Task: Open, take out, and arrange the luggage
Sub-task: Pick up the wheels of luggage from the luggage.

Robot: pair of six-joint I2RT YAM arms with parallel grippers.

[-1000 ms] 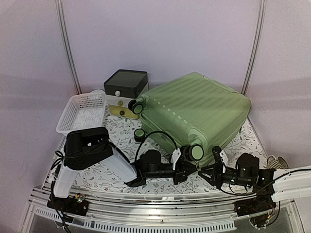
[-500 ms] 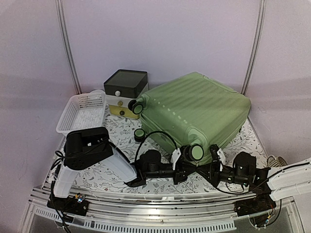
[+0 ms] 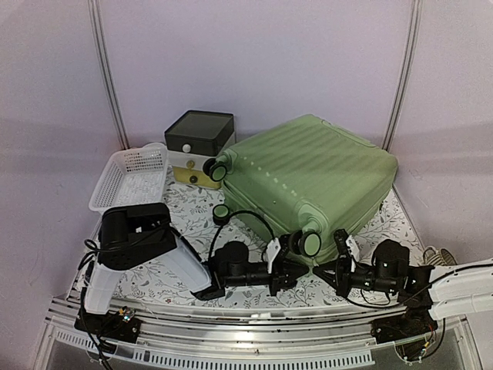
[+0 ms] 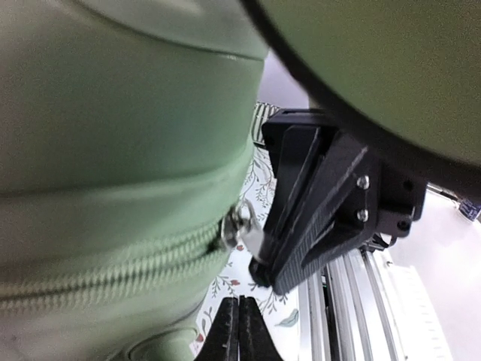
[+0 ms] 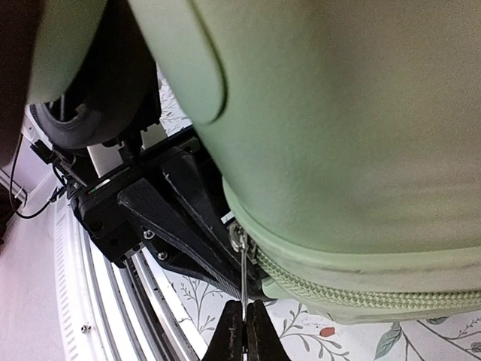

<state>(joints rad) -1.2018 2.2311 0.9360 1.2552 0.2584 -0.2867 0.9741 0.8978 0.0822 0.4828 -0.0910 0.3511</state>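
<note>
Top external view: the luggage [image 3: 312,173] lies flat on the table [image 3: 192,208], still zipped. Its wheeled end faces left and near, and its long axis runs away toward the right rear.
Meeting point: both arms reach in low at the near corner, under the caster wheel [image 3: 310,243].
Right end effector [image 5: 242,322]: closed on the zip pull [image 5: 243,274], a thin metal tab hanging straight from the slider into the fingertips.
Left end effector [image 4: 239,329]: fingers pressed together with nothing visible between them. It sits just beside the same corner and points back at the right one.
Zipper [image 5: 361,297]: the closed teeth run from the slider along the seam low on the shell, heading right in the right wrist view and left in the left wrist view.
Bearing: the pull lies dead ahead of the right end effector, with the shell directly above it.
Nearer arm: the right arm, since it already holds the tab.
Likely next move: draw the slider along the seam line rather than away from the shell. Tugging outward would probably just strain the tab.
</note>
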